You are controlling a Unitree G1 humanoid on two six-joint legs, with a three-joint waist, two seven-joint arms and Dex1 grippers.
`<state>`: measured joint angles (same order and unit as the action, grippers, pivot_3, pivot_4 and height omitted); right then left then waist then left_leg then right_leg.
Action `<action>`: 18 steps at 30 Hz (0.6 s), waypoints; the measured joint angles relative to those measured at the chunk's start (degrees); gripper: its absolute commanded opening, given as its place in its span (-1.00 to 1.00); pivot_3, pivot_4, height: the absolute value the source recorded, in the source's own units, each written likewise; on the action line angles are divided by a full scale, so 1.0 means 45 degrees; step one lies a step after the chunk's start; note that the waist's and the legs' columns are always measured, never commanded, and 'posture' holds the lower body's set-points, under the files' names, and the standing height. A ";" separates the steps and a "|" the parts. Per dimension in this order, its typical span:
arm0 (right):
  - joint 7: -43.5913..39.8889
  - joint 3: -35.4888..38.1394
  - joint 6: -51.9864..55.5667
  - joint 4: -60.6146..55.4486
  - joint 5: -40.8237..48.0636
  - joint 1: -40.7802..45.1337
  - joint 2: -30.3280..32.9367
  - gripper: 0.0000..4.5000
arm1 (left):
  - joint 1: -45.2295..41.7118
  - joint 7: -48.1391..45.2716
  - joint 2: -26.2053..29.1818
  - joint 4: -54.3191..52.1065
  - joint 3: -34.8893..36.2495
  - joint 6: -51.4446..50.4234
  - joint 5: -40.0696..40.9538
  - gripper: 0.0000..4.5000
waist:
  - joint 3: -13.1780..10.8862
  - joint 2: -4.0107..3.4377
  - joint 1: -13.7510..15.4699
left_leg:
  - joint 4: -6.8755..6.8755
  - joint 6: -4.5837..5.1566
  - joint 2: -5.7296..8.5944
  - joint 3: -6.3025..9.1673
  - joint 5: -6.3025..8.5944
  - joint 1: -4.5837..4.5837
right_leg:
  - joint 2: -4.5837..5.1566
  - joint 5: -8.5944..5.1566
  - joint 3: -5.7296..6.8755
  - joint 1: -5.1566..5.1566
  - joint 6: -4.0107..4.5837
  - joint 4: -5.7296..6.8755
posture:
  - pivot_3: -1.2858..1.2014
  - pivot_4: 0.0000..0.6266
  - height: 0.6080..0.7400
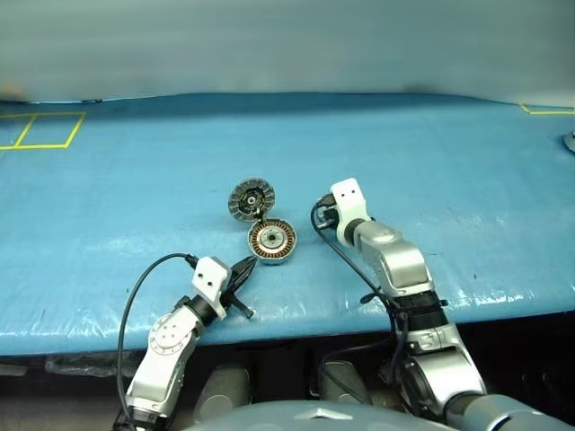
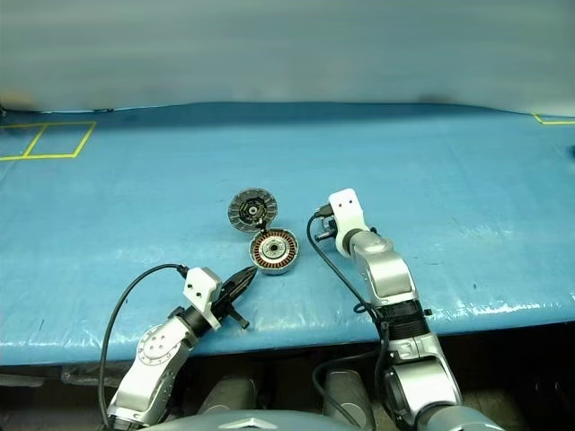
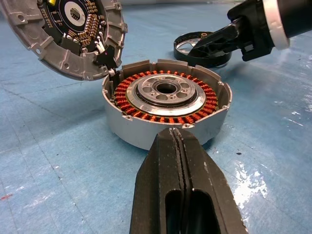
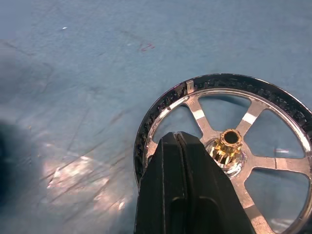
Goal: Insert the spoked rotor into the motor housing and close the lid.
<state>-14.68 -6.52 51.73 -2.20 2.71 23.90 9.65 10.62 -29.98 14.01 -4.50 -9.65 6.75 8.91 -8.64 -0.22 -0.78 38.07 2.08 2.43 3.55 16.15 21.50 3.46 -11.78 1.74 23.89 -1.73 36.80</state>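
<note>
Left wrist view, lid (image 3: 63, 34) propped against motor housing (image 3: 165, 109)

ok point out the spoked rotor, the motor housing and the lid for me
spoked rotor (image 4: 273, 163), right wrist view, on a silver spoke beside the brass hub
motor housing (image 3: 146, 134), left wrist view, on the grey outer wall
lid (image 3: 58, 61), left wrist view, on the ribbed grey rim

Copper-orange windings in silver-grey motor housing (image 3: 165, 114), blue table (image 1: 449, 162)

The motor housing (image 1: 272, 242) sits on the table (image 1: 467, 180), the lid (image 1: 250, 198) just behind it, the spoked rotor (image 3: 202, 48) right of it
</note>
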 measured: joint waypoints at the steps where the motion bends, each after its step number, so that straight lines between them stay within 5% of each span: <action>1: -0.0017 -0.0058 0.0335 -0.0350 0.0042 -0.0135 -0.0019 -0.99 | 0.0003 0.0000 -0.0002 0.0000 0.0000 -0.0001 0.0000 -1.00 | 0.0000 0.0000 0.0009 | 0.0002 -0.0001 0.0001 0.0000 0.0000 0.0000 | 0.0000 0.0000 0.0002 -0.0001 -0.0001 0.0000 | 0.03 -0.52 1.00; 6: -0.0050 -0.0181 0.1469 -0.2098 0.0219 -0.0454 0.0122 -0.99 | -0.0005 -0.0010 -0.0049 0.0000 -0.0003 -0.0001 0.0002 -1.00 | -0.0002 -0.0001 0.0014 | 0.0009 -0.0002 0.0009 -0.0001 -0.0001 0.0005 | -0.0010 0.0005 0.0018 0.0003 -0.0012 -0.0001 | 0.03 -0.52 1.00; 10: 0.0005 0.0067 0.1994 -0.3788 0.0449 -0.0416 0.0230 -0.60 | -0.0013 -0.0013 -0.0063 0.0000 -0.0004 -0.0002 0.0002 -1.00 | -0.0002 -0.0001 0.0018 | 0.0001 -0.0002 0.0007 0.0005 -0.0001 0.0009 | -0.0007 0.0004 0.0026 0.0007 -0.0011 -0.0004 | 0.03 -0.52 1.00; 15: -0.0015 0.0022 0.2816 -0.5391 0.0527 -0.0458 0.0817 0.15 | -0.0026 -0.0033 -0.0067 0.0002 -0.0012 -0.0002 0.0003 -1.00 | -0.0002 0.0000 0.0027 | 0.0001 -0.0001 0.0011 0.0007 -0.0001 0.0013 | -0.0003 0.0003 0.0033 0.0005 -0.0012 -0.0012 | 0.03 -0.52 1.00; 18: -0.0281 -0.0908 0.2734 -0.5802 0.0384 -0.0970 0.2102 0.15 | -0.0053 -0.0048 -0.0069 0.0010 -0.0019 -0.0001 0.0005 -1.00 | -0.0002 0.0004 0.0040 | 0.0000 0.0000 0.0014 0.0014 0.0000 0.0014 | 0.0003 0.0001 0.0048 -0.0003 -0.0014 -0.0023 | 0.03 -0.52 1.00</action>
<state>-15.95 -10.61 64.03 -28.31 4.44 19.53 19.11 10.38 -30.19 13.70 -4.45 -9.74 6.75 8.93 -8.65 -0.20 -0.60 38.07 2.08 2.49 3.61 16.15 21.56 3.48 -11.78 1.95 23.88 -1.80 36.70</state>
